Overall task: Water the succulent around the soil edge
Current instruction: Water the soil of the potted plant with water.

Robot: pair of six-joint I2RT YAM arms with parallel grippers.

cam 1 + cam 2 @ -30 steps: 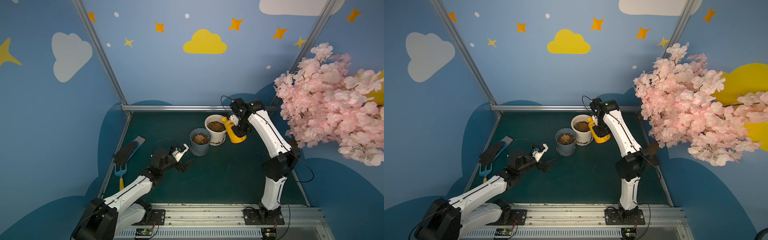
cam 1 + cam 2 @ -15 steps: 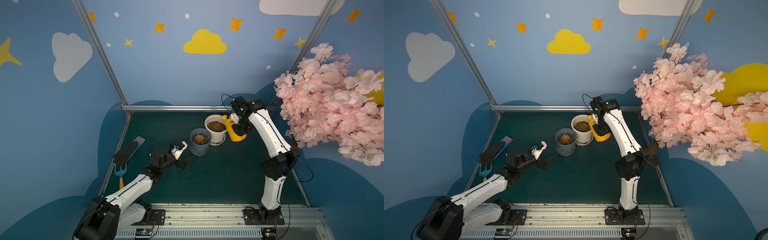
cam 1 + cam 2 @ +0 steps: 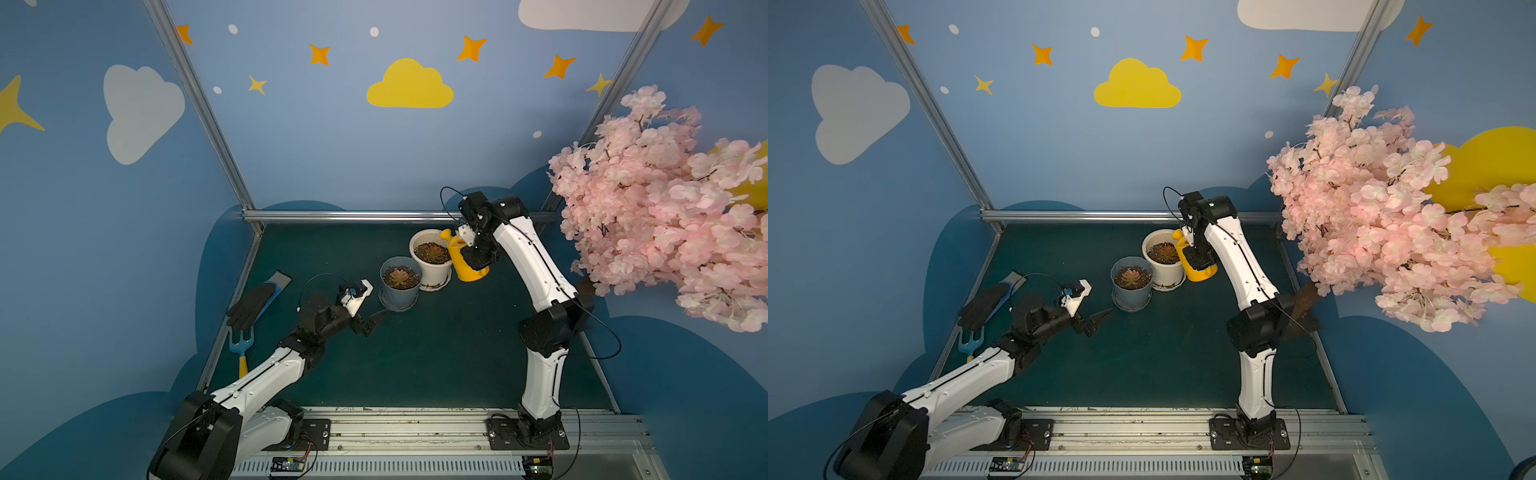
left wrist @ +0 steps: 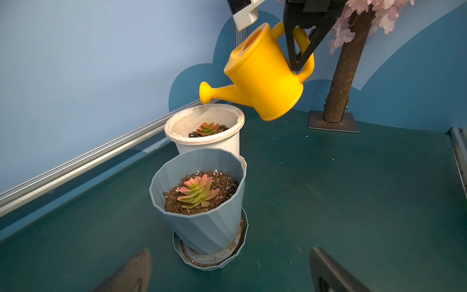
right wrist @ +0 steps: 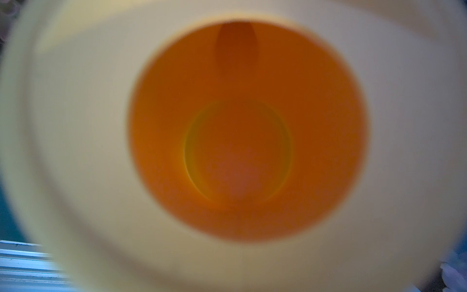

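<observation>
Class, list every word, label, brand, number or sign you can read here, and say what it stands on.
None can be read.
The yellow watering can, white pot, blue-grey pot and black glove carry no lettering.
The wall has only clouds, stars and other plain shapes.
Any marking on the circuit board by the rail is too small to read.

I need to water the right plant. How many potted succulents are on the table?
2. One sits in the ribbed blue-grey pot on a saucer; the other in the white pot beside it, below the yellow watering can's spout. None seems hidden.
</observation>
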